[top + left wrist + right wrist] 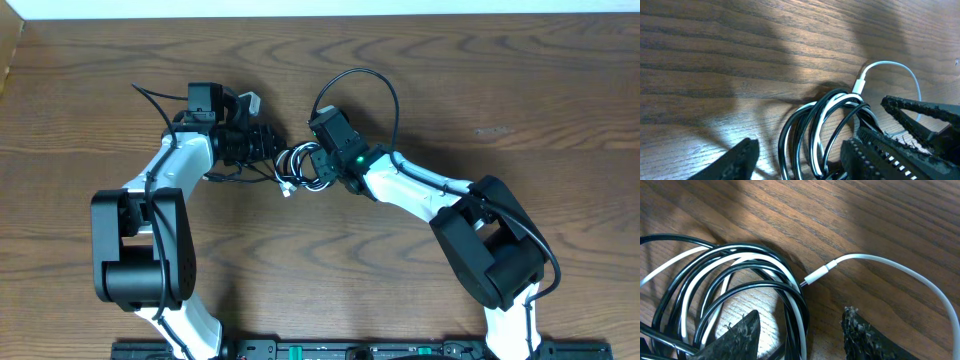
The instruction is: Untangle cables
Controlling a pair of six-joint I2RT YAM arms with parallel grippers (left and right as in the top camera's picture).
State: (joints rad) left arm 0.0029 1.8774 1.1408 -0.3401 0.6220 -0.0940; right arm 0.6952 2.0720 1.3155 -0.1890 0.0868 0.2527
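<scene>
Table: dark wood-grain tabletop (480,80); both arms and the cords are over it.
Left arm: white and black arm (150,200), rising from the near edge and bending right toward the middle.
Left claw: the left claw (802,150) has its jaws wide apart and nothing is pinched. Its left finger (737,160) stands clear of the coil with bare wood in between. Its right finger (875,155) sits at the coil's edge, and I cannot tell whether it touches.
Cables: the cables (300,165) lie as one small tangled coil on the wood, between the two claws and reaching into the gap of each.
Black cables: the black cables (670,242) are wound in overlapping loops and make up most of the coil. In the right wrist view they spread out to the left of the right claw and over its left finger.
White cable: the white cable (890,260) is threaded through the black loops. One free end arcs out ahead of the right claw's right finger.
White plug: the white plug (815,275) lies flat on the wood, just ahead of the right claw's gap and beside the outermost black loop.
Right claw: the right claw (801,314) has its jaws parted. A black strand and a white strand pass between them near the left finger, not squeezed.
Right arm: white and black arm (480,230), coming from the near right and pointing left at the coil.
</scene>
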